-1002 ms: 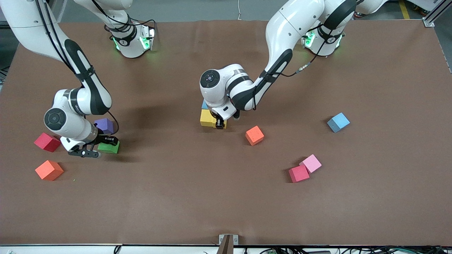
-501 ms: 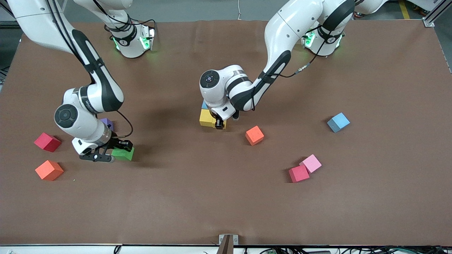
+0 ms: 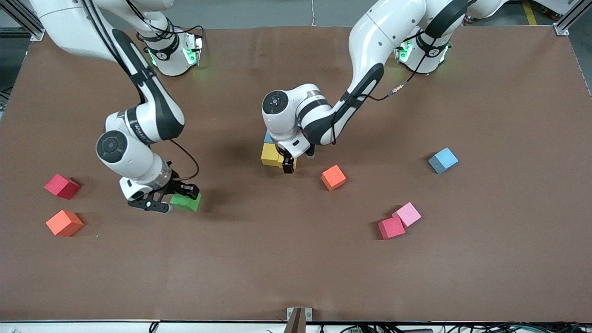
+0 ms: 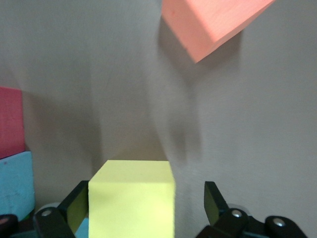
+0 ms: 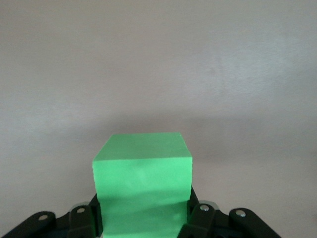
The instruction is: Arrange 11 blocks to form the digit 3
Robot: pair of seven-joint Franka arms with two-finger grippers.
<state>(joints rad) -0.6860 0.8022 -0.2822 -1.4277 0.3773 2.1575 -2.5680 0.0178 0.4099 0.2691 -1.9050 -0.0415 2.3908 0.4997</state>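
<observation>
both arms are glossy white shells with rounded joints, broken by black bands and black panels at the links, and each wrist ends in a round dark cap ringed in grey. thin black cables run loosely along the outside of each arm down toward its claw, and the two white bases glow with green lights. the left claw (image 3: 287,165) and right claw (image 3: 172,200) are black, with small silver screws set into the finger mounts just above the fingers.
</observation>
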